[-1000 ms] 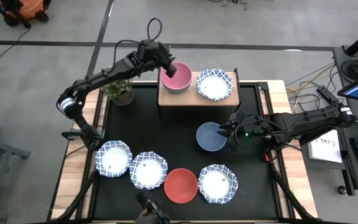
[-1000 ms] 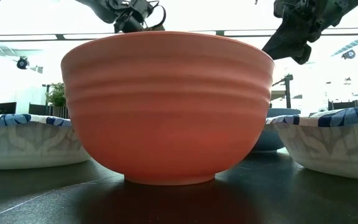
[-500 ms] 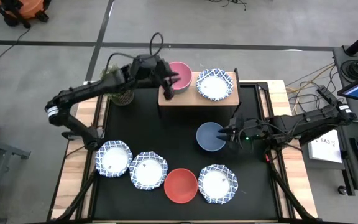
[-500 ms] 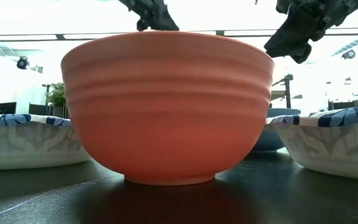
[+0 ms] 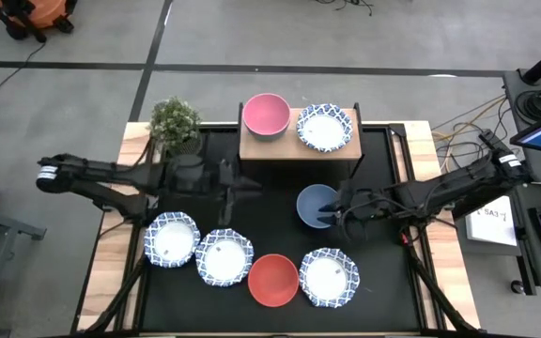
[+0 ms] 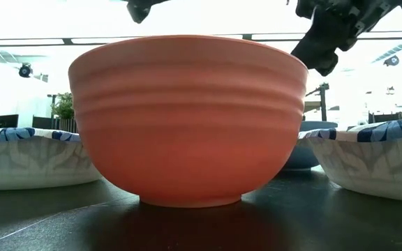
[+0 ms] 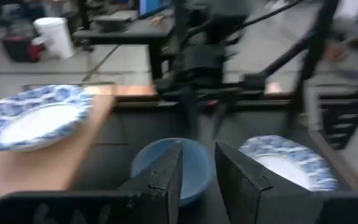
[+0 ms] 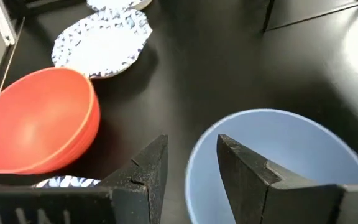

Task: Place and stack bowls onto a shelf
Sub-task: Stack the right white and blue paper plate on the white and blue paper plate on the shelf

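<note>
The shelf at the table's far edge carries a pink bowl and a white blue-rimmed bowl. A blue bowl stands on the black mat mid-table. My right gripper is open at that bowl's right rim, one finger over the inside and one outside. My left gripper is open and empty above the mat, left of the blue bowl. A red bowl sits at the near edge. No green bowl shows.
Three white blue-rimmed bowls stand along the near edge beside the red one. A potted plant stands left of the shelf. Bare mat lies between the shelf and the blue bowl.
My left gripper has come away from the pink bowl, which stays on the shelf. The arm has swung toward the table's near-left and dropped low over the mat, now pointing toward the blue bowl. My right gripper has edged left onto the blue bowl's rim.
</note>
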